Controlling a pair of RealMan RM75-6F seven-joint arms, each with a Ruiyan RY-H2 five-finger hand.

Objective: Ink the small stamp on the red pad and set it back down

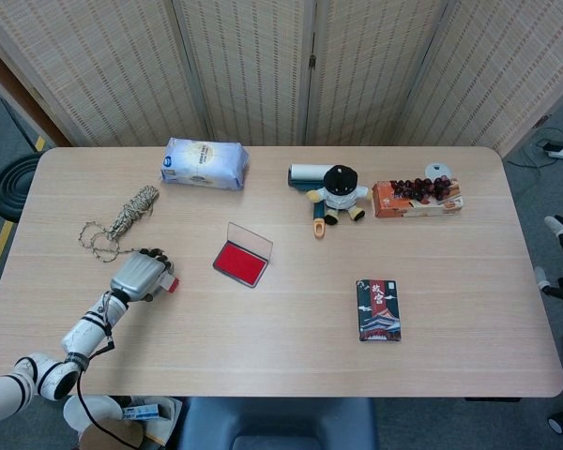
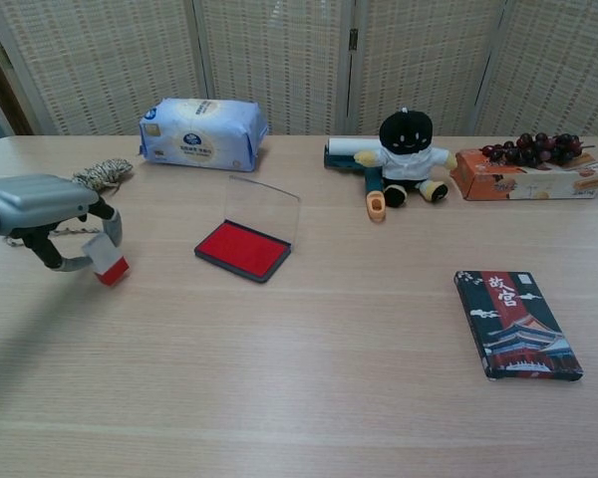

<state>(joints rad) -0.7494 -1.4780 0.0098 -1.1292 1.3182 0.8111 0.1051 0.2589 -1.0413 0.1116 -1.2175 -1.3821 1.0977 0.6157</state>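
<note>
My left hand (image 1: pixel 142 277) (image 2: pixel 40 209) is at the table's left side and pinches the small stamp (image 2: pixel 108 260) (image 1: pixel 171 281), a white block with a red base. The stamp's base is at or just above the tabletop; contact cannot be told. The red ink pad (image 1: pixel 241 262) (image 2: pixel 241 248) lies to the right of the stamp with its clear lid (image 2: pixel 263 207) standing open. The right hand shows only in part, at the head view's right edge.
A coil of twine (image 1: pixel 120 219) lies just behind the left hand. A tissue pack (image 1: pixel 205 162), a plush doll (image 1: pixel 339 194), a box with grapes (image 1: pixel 417 197) line the far side. A dark card box (image 1: pixel 378 309) lies at the right.
</note>
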